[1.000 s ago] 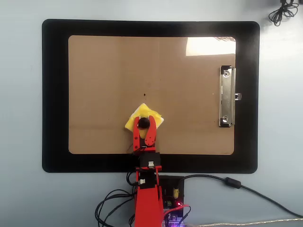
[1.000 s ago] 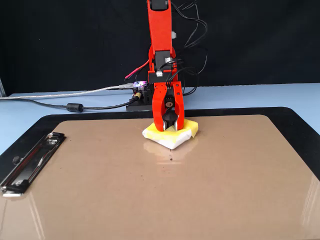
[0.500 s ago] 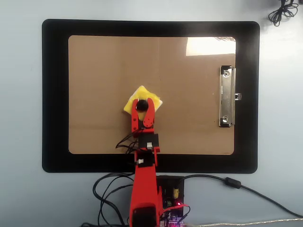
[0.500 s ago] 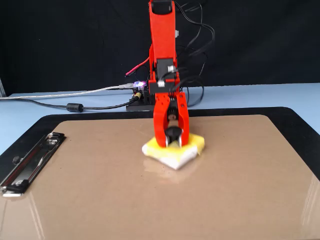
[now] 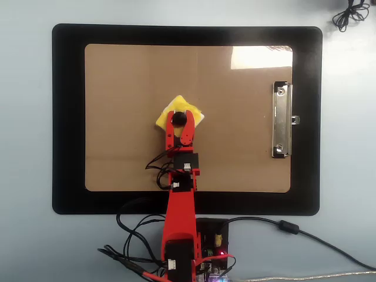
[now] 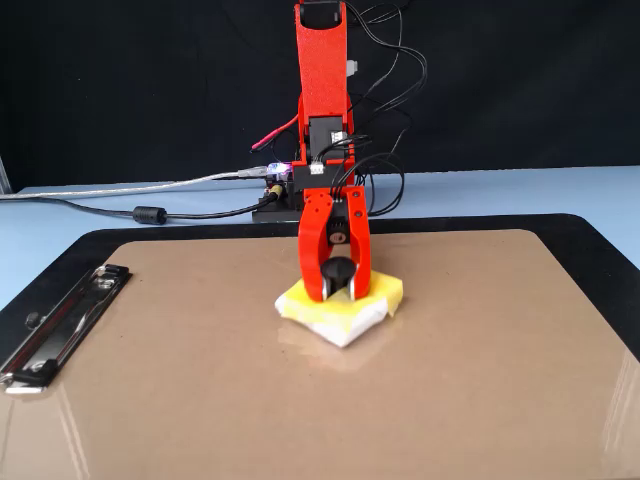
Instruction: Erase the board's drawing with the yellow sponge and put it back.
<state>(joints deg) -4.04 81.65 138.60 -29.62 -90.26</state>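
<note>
Pincer clamps black knob of yellow sponge; sponge flat on board; no legible writing

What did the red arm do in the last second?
The gripper, still clamped on the yellow sponge by its knob, pushed it across the board, away from the arm's base, over where the small dark marks showed. Board and black mat stayed put.
</note>
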